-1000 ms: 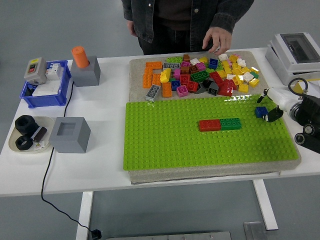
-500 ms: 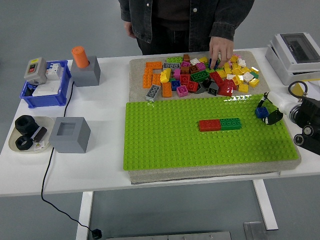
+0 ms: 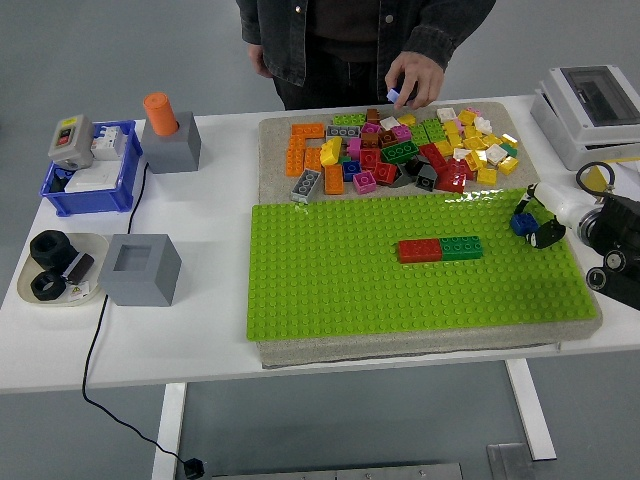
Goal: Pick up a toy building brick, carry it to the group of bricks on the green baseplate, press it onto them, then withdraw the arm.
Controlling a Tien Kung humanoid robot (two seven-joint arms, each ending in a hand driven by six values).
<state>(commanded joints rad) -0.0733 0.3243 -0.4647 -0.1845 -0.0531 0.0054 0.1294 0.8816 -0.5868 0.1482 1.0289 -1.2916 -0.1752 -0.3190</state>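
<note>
On the green baseplate [image 3: 330,280] a red brick [image 3: 419,251] and a green brick [image 3: 461,247] sit joined in a row. My right hand [image 3: 535,226] reaches in from the right edge, its fingers shut on a small blue brick [image 3: 520,223] just above the baseplate's right side, right of the row. Behind the plate, a pile of loose coloured bricks [image 3: 400,150] lies on the grey mat [image 3: 272,150]. A person's hand [image 3: 415,78] hovers over the pile's far edge, pinching a small blue brick [image 3: 394,95]. My left arm does not show.
Left of the mat stand a grey block with an orange cylinder [image 3: 160,112], a hollow grey block [image 3: 139,268], a blue bin [image 3: 90,175] and a tray of black parts [image 3: 55,268]. A white box [image 3: 590,105] sits at the far right. A black cable [image 3: 100,340] hangs off the front edge.
The person's hand dipped into the brick pile, then rose to the left with a small blue brick. My right hand has shifted only slightly with its blue brick.
</note>
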